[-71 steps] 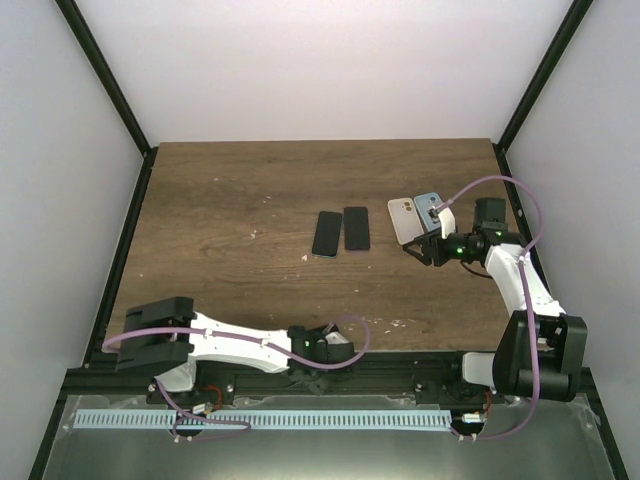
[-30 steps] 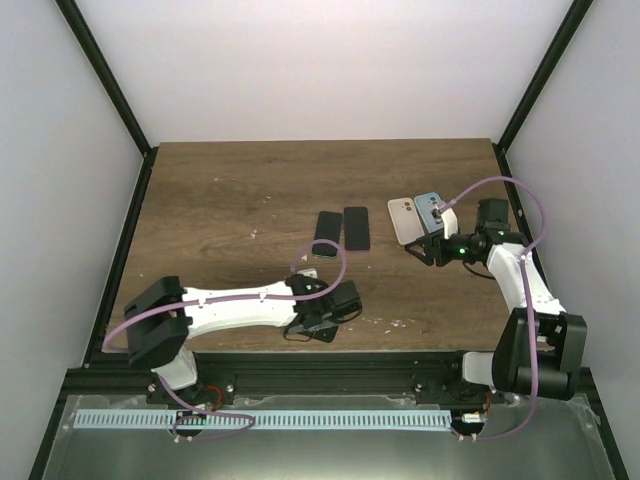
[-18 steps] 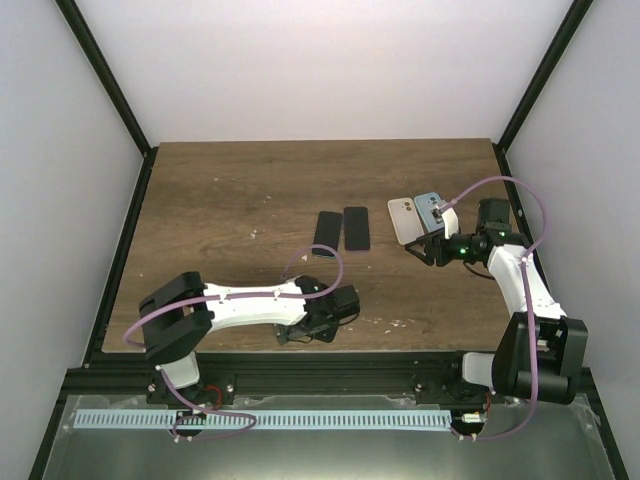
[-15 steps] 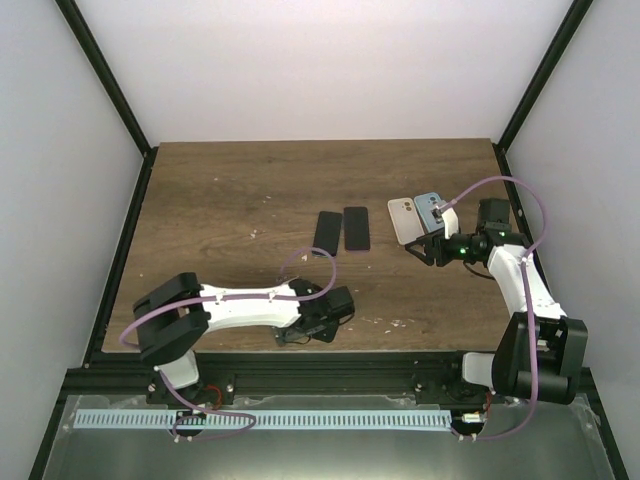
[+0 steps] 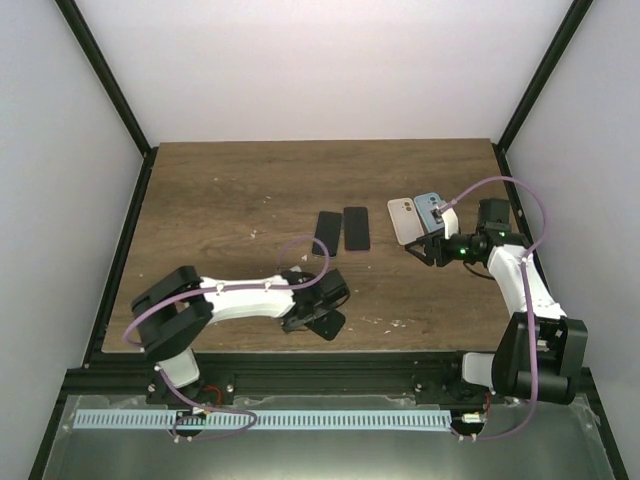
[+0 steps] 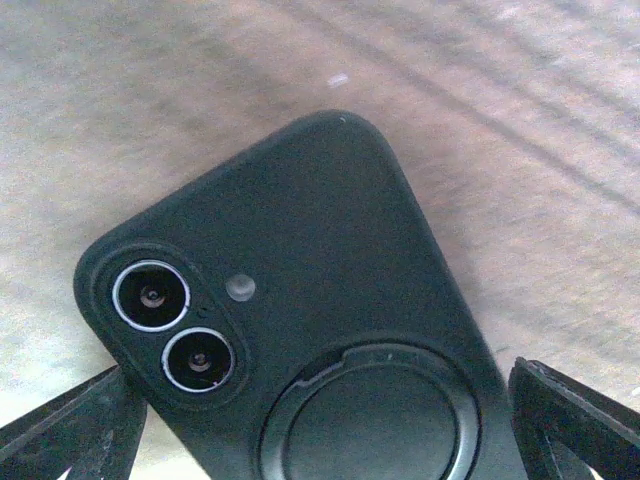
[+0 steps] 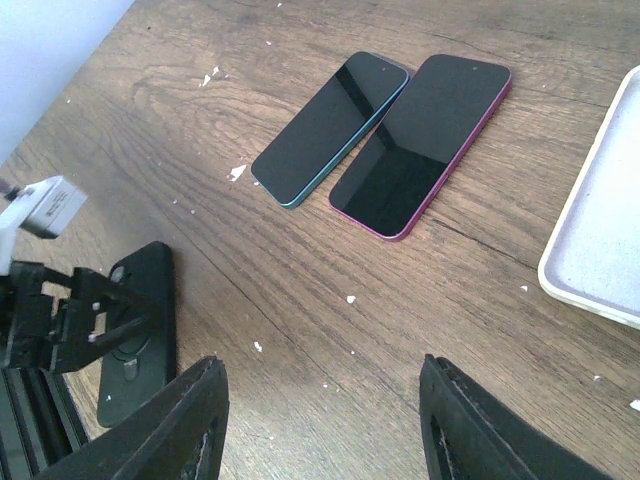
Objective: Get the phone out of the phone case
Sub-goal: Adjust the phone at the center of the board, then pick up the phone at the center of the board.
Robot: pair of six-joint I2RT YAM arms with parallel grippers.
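Observation:
A black phone case lies back up on the wooden table, and two camera lenses of the phone show through its cutout. My left gripper hangs right over it, open wide, one finger on each side of the case. From above, the case sits near the front edge under my left gripper. The right wrist view shows the case at its left. My right gripper hovers open over bare wood at the right, nothing between its fingers.
A blue phone and a magenta phone lie screen up side by side mid-table. A white case and a light blue one lie behind my right gripper. Black frame posts and white walls bound the table.
My left arm has swung out from the near edge to the black case, and in the last second its wrist has shifted slightly over it. The right arm has stayed put.

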